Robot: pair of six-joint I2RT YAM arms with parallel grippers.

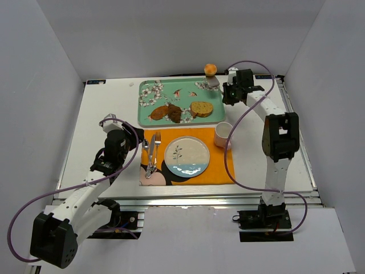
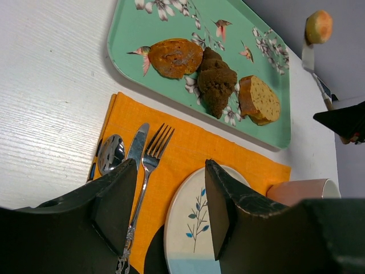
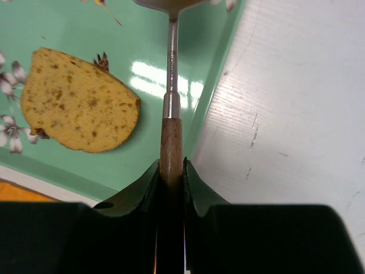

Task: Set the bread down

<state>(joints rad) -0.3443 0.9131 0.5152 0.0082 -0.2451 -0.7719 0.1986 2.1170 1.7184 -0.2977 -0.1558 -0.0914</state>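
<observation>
Well, your right hand is pinching a spatula by its wooden handle, one finger tight against each side. The metal shaft runs out over the right edge of the green tray. The bun sits on the spatula's blade at the far right corner of the tray. In the left wrist view it shows up against the back wall, held clear of the tray's surface.

On the tray, a tan bread slice lies near the right end. A dark brown lump lies a small gap to its left, and an orange-brown piece lies just left of that.

Your left hand is about half open and holds nothing. It hangs at the far left corner of the orange mat, which lies on the desk just in front of the tray. A spoon, a knife and a fork lie side by side along the mat's left edge. A round plate with a leaf sprig and a blue band rests in the middle of the mat. A pink cup stands at the mat's far right corner.
</observation>
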